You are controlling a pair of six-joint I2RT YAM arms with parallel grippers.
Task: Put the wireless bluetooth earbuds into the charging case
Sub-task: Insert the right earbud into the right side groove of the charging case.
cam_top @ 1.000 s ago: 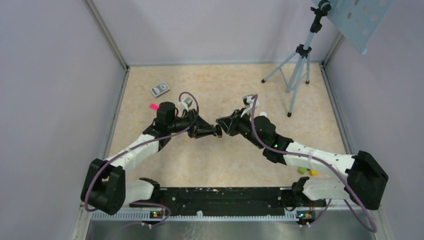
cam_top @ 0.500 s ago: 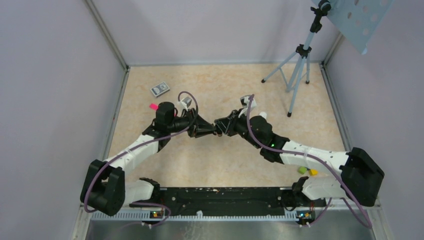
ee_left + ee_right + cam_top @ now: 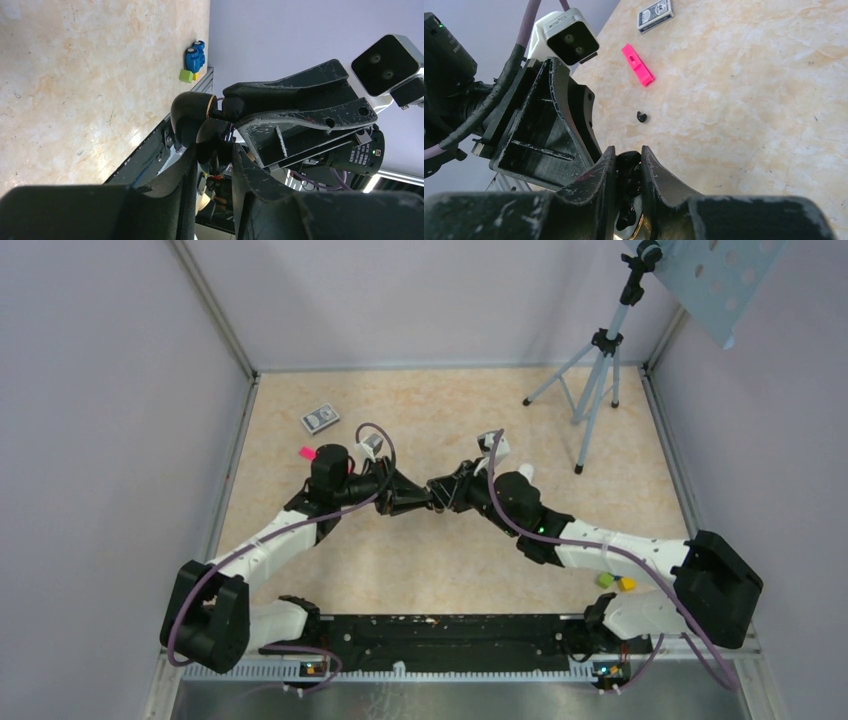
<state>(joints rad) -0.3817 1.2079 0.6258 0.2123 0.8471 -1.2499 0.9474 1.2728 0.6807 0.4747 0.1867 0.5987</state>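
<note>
Left gripper (image 3: pixel 214 155) clamped the glossy black rounded charging case (image 3: pixel 187 117), lid open, mid-air. Right gripper (image 3: pixel 626 156) pinched narrow on a small black earbud (image 3: pixel 628 162) at the case. Second black earbud (image 3: pixel 641 117) lay on the beige marbled table (image 3: pixel 749 100) near a pink plastic clip (image 3: pixel 638 65).

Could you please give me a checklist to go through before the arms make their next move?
1. Left gripper shut on the charging case: ok.
2. Case lid open: ok.
3. Right gripper shut on the first earbud: ok.
4. First earbud lined up over its socket: cannot tell.
5. Second earbud in the case: not ok, it lies on the table.
</note>
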